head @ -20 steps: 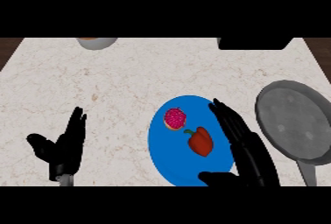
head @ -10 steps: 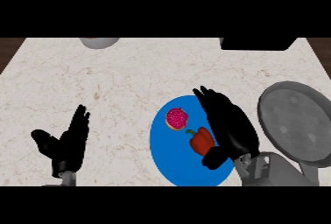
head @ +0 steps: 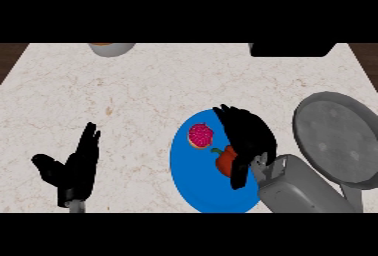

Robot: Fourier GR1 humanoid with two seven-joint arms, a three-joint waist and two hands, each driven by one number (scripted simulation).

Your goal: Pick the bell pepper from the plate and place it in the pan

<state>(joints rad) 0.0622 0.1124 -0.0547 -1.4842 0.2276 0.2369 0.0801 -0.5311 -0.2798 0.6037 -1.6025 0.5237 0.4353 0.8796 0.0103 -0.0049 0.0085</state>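
Here the right hand [head: 247, 137] curls its fingers over the bell pepper [head: 226, 160] on the plate [head: 193, 185], the pan [head: 336, 140] just beside; the left hand [head: 74, 167] rests open.

Red bell pepper with green stem [head: 224, 159]: lies on the round blue plate [head: 193, 187], right of centre (its right side is hidden). Round grey metal pan [head: 336, 137]: rests flat on the counter, just right of the plate.
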